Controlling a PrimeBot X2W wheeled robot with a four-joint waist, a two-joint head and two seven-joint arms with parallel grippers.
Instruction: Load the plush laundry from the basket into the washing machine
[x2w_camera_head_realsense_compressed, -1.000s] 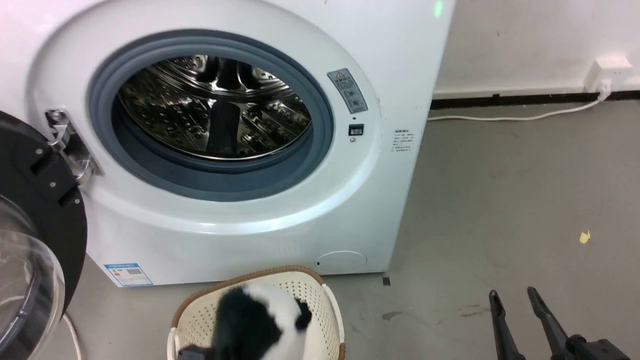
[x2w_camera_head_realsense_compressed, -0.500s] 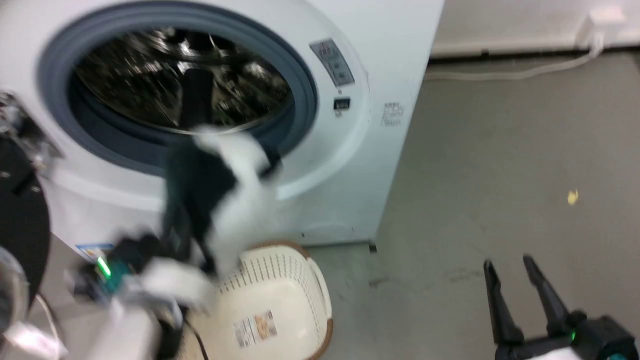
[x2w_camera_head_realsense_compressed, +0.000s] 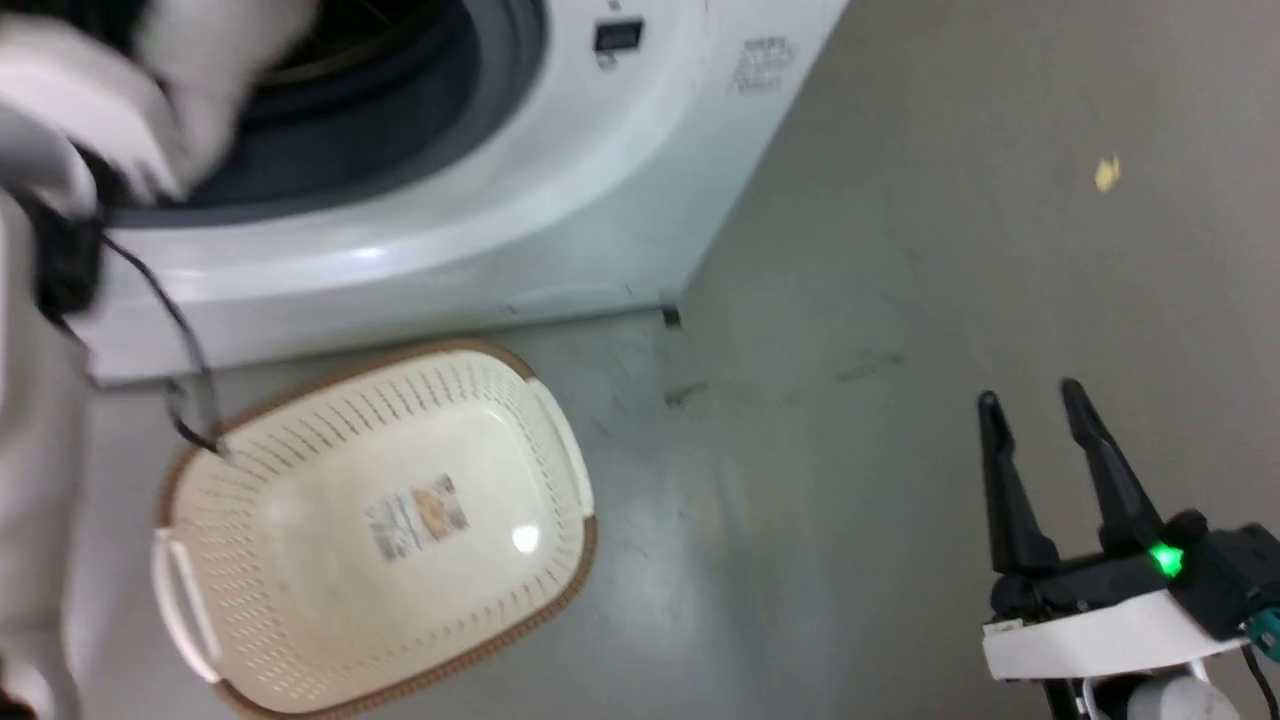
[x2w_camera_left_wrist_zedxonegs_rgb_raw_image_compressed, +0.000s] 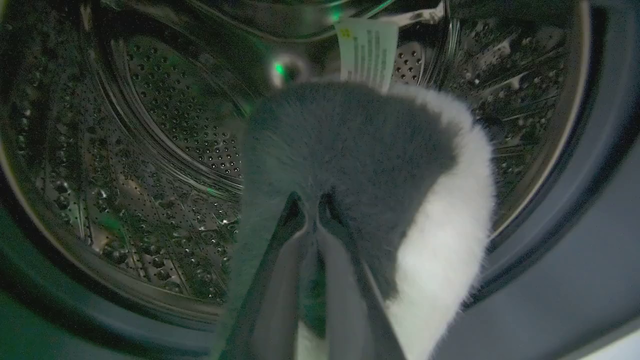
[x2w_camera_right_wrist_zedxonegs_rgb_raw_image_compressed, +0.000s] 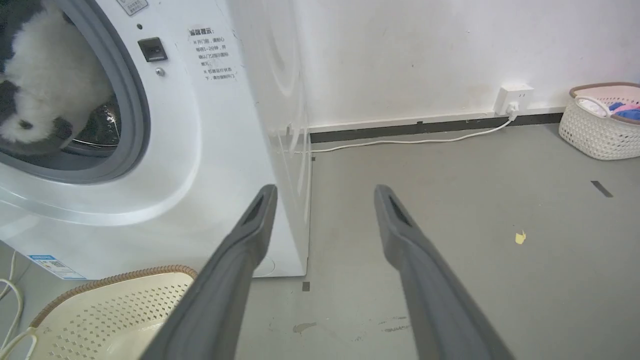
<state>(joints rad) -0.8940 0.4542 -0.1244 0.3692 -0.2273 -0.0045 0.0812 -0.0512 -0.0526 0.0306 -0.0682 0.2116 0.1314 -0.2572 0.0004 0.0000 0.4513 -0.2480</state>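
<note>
The plush laundry, fluffy black and white with a sewn tag, hangs in the mouth of the washing machine, in front of the steel drum. My left gripper is shut on its dark fur. In the right wrist view the plush laundry sits inside the grey door seal. The basket stands on the floor before the washer, with just its sticker inside. My right gripper hovers open over the floor to the right, holding nothing.
My pale left forearm is left of the basket, and a dark cable reaches the basket's upper left rim. A second white basket with clothes stands by the wall at far right, near a socket and white cord. Grey floor lies between.
My left gripper has lifted the plush laundry out of the basket and up into the washer's opening. The head camera has tilted down and right. The right gripper has stayed open.
</note>
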